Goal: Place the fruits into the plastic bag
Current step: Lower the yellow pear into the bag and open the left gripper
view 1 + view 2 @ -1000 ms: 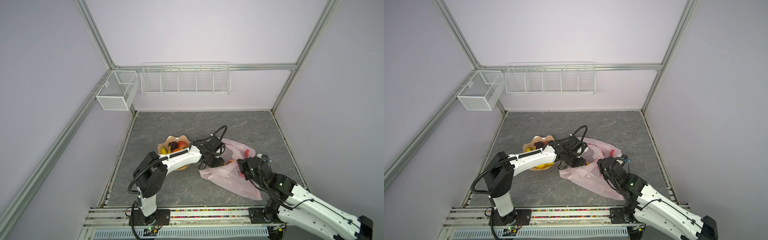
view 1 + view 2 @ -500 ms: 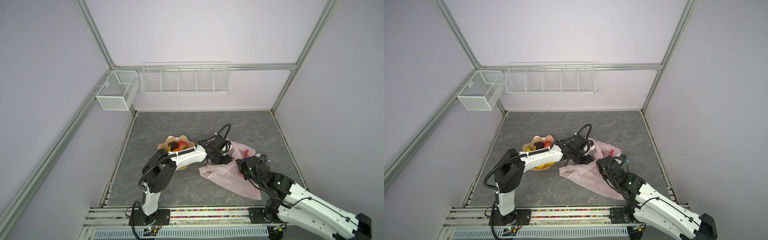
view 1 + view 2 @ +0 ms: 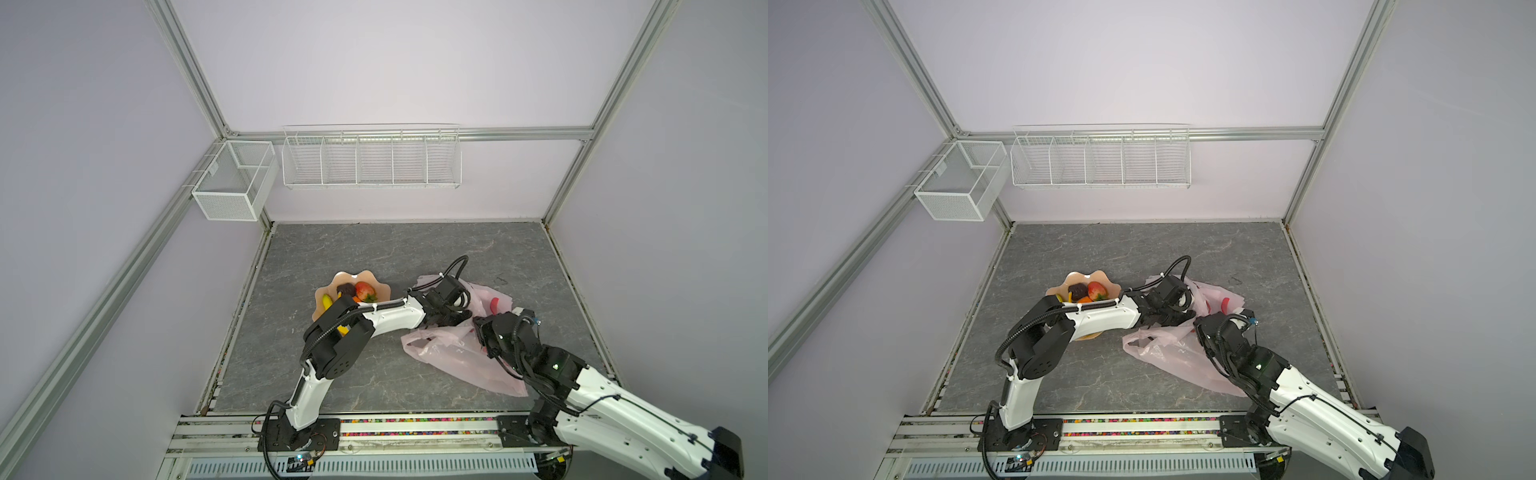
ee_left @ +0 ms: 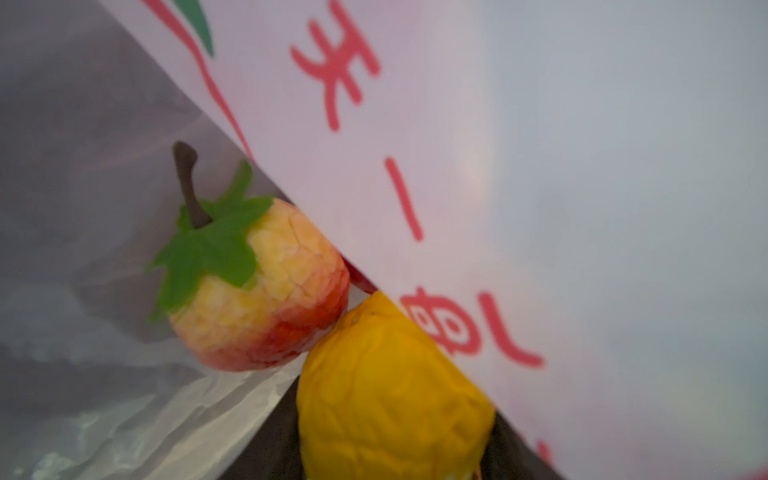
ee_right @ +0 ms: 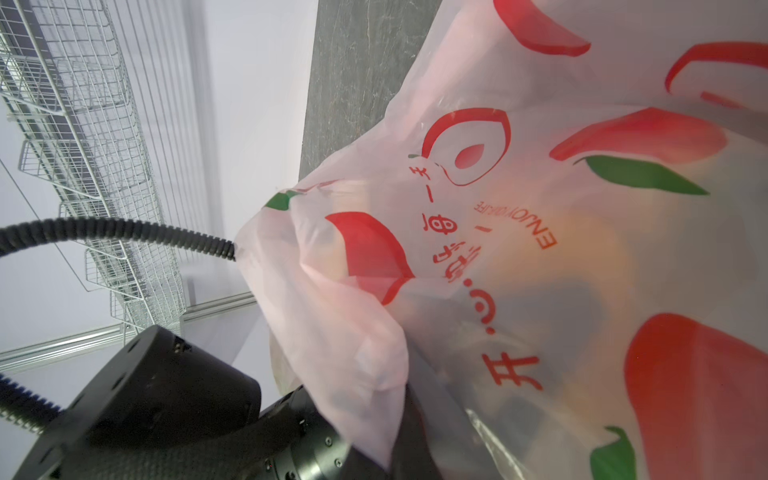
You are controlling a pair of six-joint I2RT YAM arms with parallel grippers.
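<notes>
Right tool (image 3: 478, 326) clamped shut on the plastic bag (image 3: 453, 361) rim, evidently propping the mouth open above the desk (image 3: 374, 249), so left tool (image 3: 459, 318), reaching inside with jaws partway closed around a yellow-orange toy fruit (image 4: 390, 399), can drop it beside the toy peach (image 4: 266, 291) lying in the bag.

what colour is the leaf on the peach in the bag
Green. The leaf tops the yellow-and-red peach inside the plastic bag; it shows best in the left wrist view.
</notes>
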